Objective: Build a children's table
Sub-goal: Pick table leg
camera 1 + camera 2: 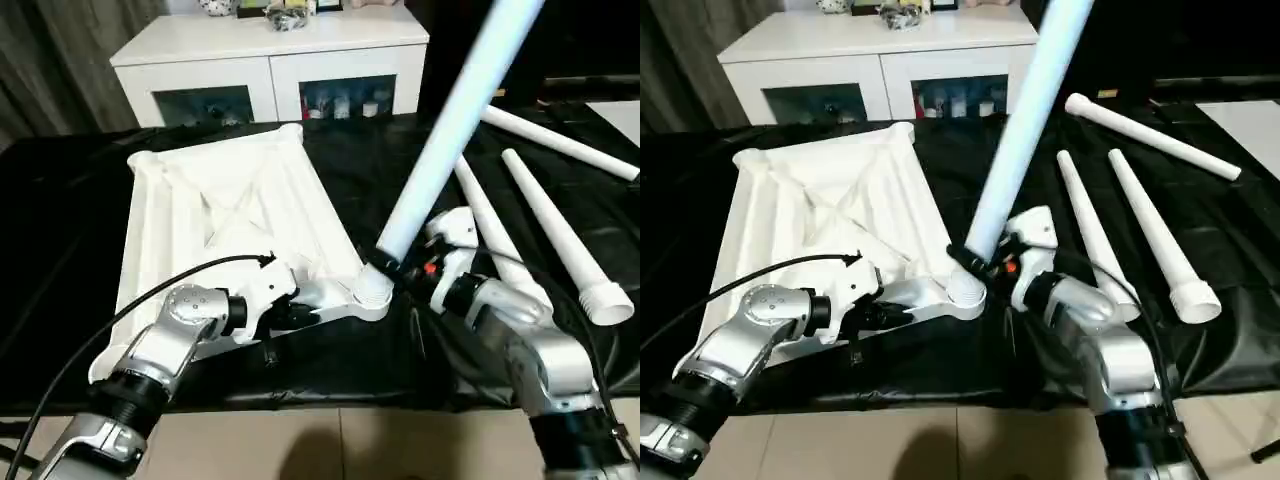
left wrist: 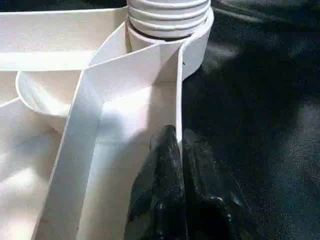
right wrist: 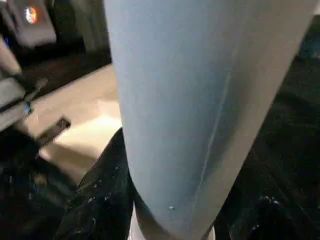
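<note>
Left jaws [image 2: 177,165] clamped on tabletop [image 1: 220,200] rim, right jaws [image 1: 405,268] gripping socketed leg [image 1: 450,120], three spare legs [image 1: 550,230] alongside, cabinet [image 1: 270,60] behind.

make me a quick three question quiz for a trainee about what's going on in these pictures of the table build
1. True or false: three legs lie loose on the black cover.
2. What does the left gripper pinch? A) a rib of the table top B) a leg C) a cable
3. Which corner socket holds the raised leg, gripped by the right gripper: near or far?

Key: 1 true. 2 A. 3 the near one, on the robot's right.
</note>
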